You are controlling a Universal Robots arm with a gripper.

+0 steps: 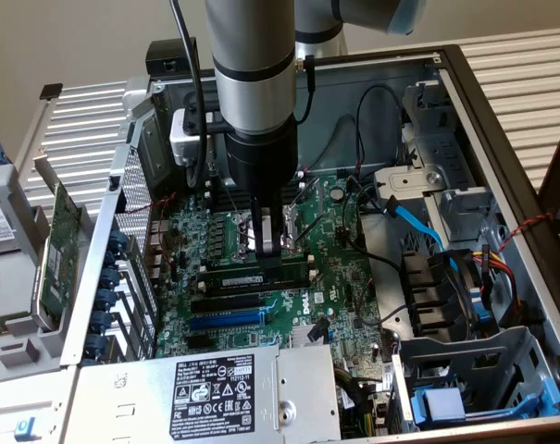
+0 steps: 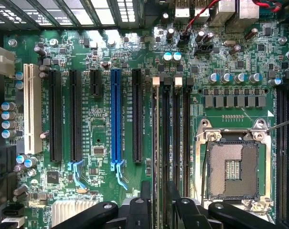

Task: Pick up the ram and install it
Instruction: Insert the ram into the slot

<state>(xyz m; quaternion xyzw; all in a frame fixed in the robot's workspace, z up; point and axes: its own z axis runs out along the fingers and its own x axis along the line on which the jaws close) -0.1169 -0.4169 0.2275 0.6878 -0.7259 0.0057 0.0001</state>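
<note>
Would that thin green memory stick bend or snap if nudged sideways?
Probably stiff: the thin green memory stick is a circuit board. Likely light, being so slim. Standing edge-up on the green motherboard, sideways force might crack it.

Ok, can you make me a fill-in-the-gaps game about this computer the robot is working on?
1. The gripper hangs right over the ____.
2. The ram stands upright in a long black ____ on the green motherboard.
3. Not counting the white slot, the only coloured slot is ____.
Missing words: ram, slot, blue.
</note>
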